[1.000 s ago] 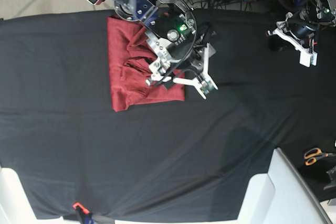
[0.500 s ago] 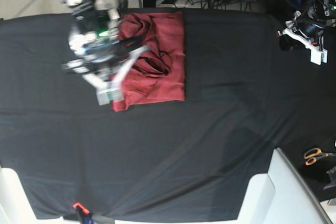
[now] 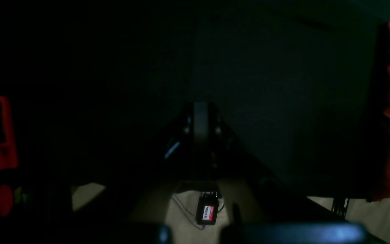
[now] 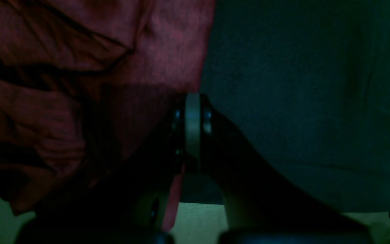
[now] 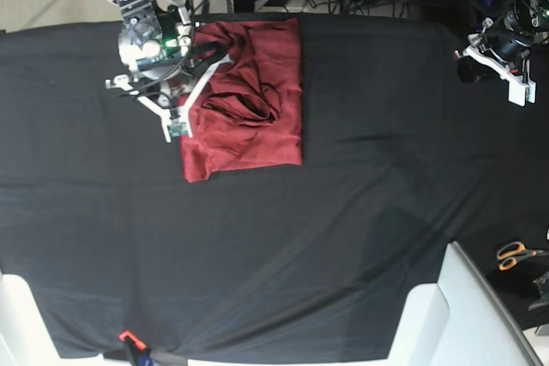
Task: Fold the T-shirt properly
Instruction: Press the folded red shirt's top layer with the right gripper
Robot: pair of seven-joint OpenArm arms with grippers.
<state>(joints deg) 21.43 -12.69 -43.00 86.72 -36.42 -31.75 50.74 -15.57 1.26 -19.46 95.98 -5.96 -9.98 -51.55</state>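
A small black device (image 3: 207,212) on the floor in the left wrist view carries a red and white label whose lettering is too small to read; nothing else bears legible text.

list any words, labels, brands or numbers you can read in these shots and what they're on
No text here can be read for certain.
Small black device with a red and white label, on the floor below the table edge in the left wrist view: it carries lettering, too small and blurred to read.
T-shirt: plain, no print.
Black cloth sheet: no markings.
Orange-handled scissors: no readable marking.
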